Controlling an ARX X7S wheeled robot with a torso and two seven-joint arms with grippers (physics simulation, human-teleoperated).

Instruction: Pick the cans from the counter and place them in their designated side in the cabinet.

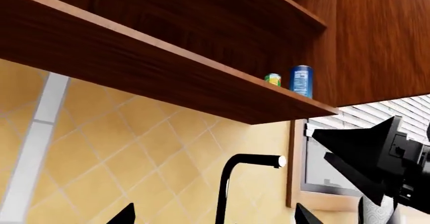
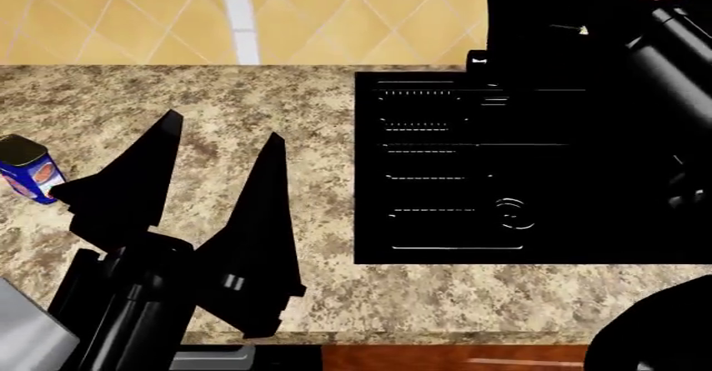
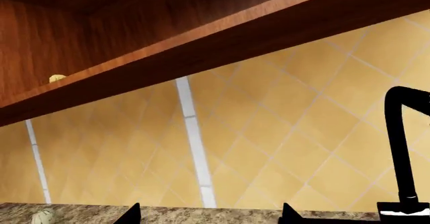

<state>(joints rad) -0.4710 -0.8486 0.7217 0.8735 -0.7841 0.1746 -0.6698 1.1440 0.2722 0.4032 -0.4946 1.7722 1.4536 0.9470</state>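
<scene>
- From the left wrist view, I see two small cylindrical tins already standing on the lower shelf of the reddish-brown wooden cabinet [image 1: 168, 58]: a blue can with a pale label [image 1: 301, 80] and, just beside it and deeper in, a yellow-green can [image 1: 273, 79], both upright near the shelf's end by the side wall
- In the head view another blue tin with a red-and-white label and dark top [image 2: 25, 167] sits on the speckled beige-and-brown granite worktop [image 2: 300, 104], at the far left edge of the picture, so I judge the job partly done with at least this one left to lift
- My left end effector [image 2: 217, 167] hangs over the worktop with its fingers spread wide and nothing between them; the blue tin is just beside its outer finger, not inside the gap
- My right end effector [image 3: 208, 216] shows only two finger tips set well apart, empty, facing the tiled wall
- Room: the black inset sink [image 2: 478, 162] and black curved tap [image 1: 235, 183] lie to the right of the left arm, with open granite between
- The shelf's front lip overhangs the worktop, so I judge any lift must clear that edge before going in
- A pale round thing [image 3: 57, 78] rests on the shelf in the right wrist view; another pale lump [image 3: 42, 216] lies on the worktop
</scene>
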